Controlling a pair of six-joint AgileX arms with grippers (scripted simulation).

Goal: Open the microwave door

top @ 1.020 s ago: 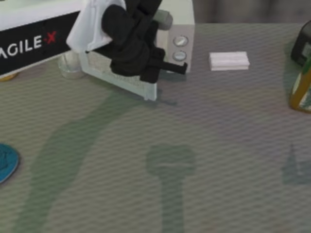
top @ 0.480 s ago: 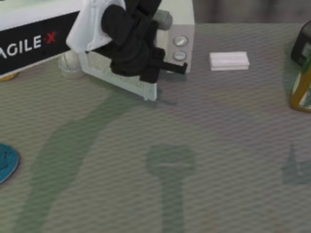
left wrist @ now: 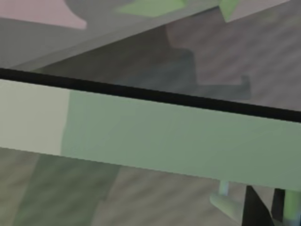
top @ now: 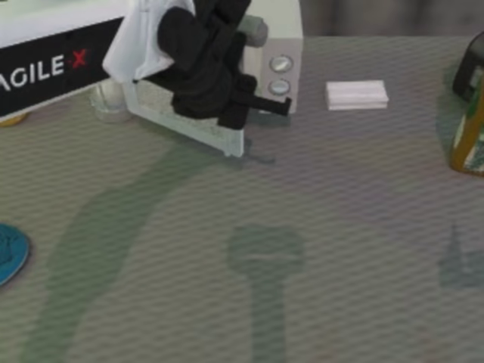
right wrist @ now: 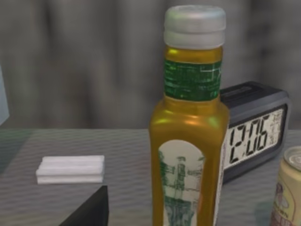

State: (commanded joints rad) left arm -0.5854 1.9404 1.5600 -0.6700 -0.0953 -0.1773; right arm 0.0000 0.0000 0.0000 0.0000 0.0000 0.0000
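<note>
Much of the microwave [top: 281,30] is hidden under the left arm, whose white shell and black wrist cover its top and front at the tabletop's [top: 340,227] far edge, left of centre. Only its right end shows: a pale boxy corner with 2 round silver knobs [top: 280,74] stacked on the front panel. The door [top: 198,128] is a thin flat slab, pale with a speckled window, swung partly out from the front; its long axis runs aslant from the far left toward the near right, free edge pointing out over the tabletop. The left tool [top: 281,107] lies just past that free edge, below the knobs, dark fingers pointing right; whether they are parted or closed cannot be told. The left wrist view is filled by a pale greenish band with a black top line, hard to identify.

A white flat block [top: 356,95] lies right of the microwave. At the right edge a bottle [right wrist: 188,141] of amber liquid with a grey cap and a black clock [right wrist: 254,132] are cut off in the top view. Of the right tool only a dark fingertip shows, at the bottom left of the right wrist view.
</note>
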